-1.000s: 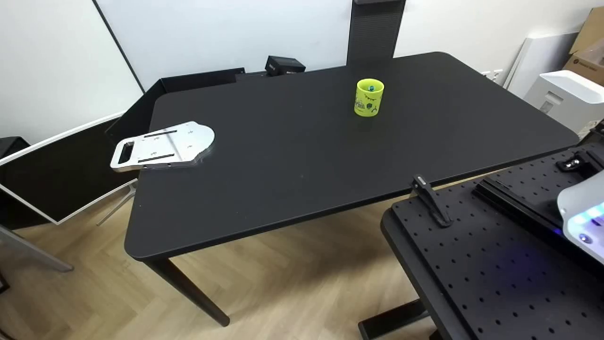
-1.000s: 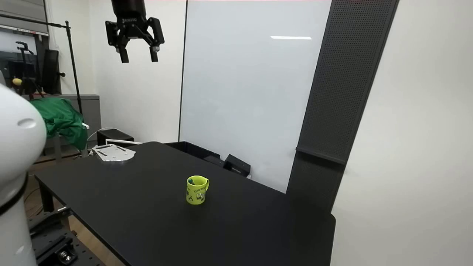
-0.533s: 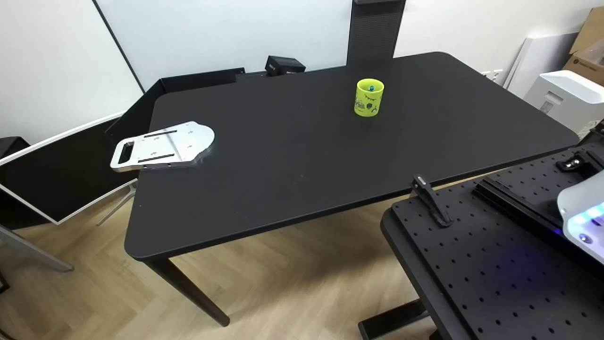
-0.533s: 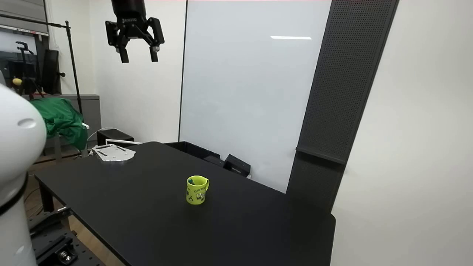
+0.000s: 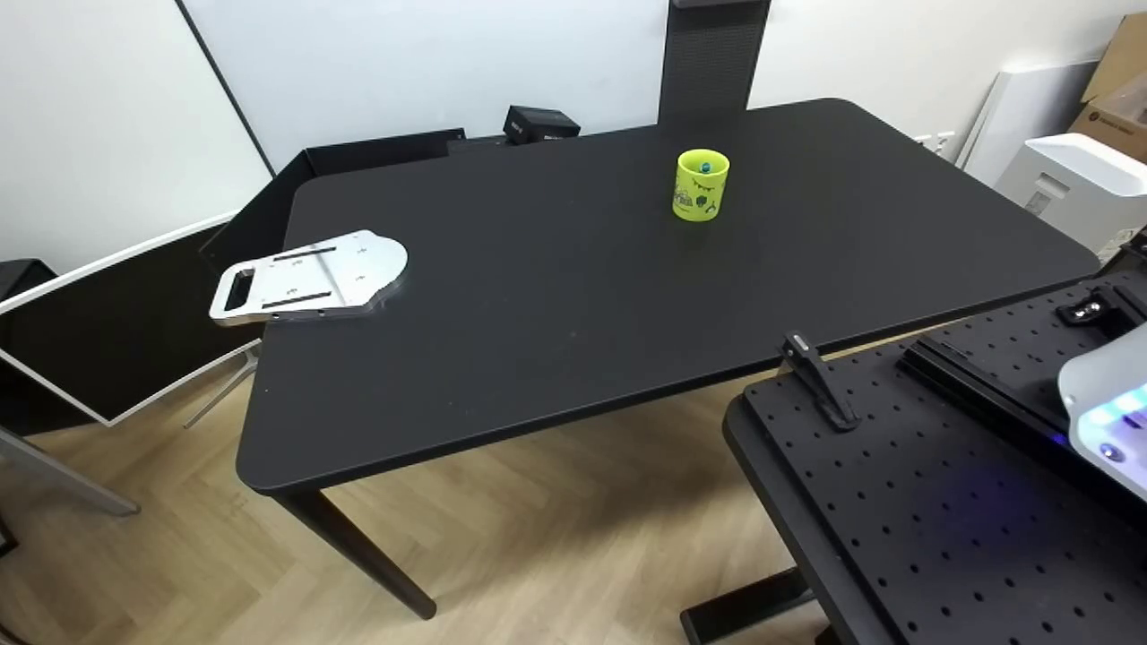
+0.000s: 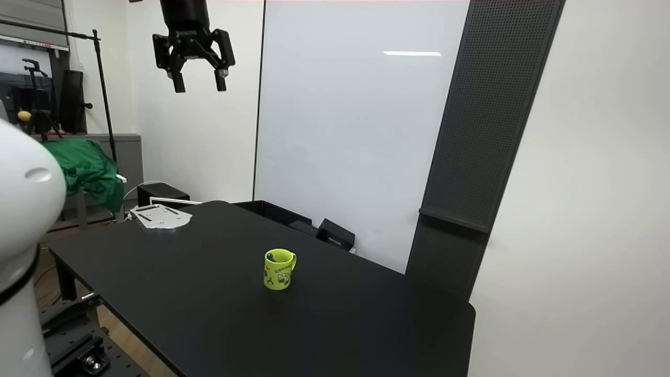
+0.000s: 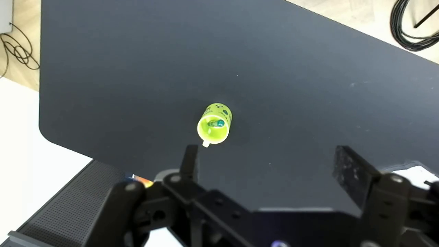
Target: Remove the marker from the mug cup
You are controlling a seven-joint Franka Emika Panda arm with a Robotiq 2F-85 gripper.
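One yellow-green cylindrical printed mug (image 6: pixel 277 275); one green stick-shaped marker (image 7: pixel 221 123); one flat white plate (image 5: pixel 314 275) bearing two long dark slots (image 5: pixel 297 300); one smooth black round-cornered tabletop (image 5: pixel 538 296); one black two-fingered pincer (image 6: pixel 200 89).

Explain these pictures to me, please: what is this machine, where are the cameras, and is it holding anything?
The machine is a smooth white robot arm, ending in a black two-fingered gripper, both partly seen in an exterior view. Two pictures come from cameras outside the robot; the third comes from its wrist, looking past the fingers. On the flat black table stands a bright yellow-green cylindrical mug with a thin, teal-ended marker inside. A flat, silvery, metal-looking plate with a handle slot lies partly over one edge. The gripper is open, holding nothing.
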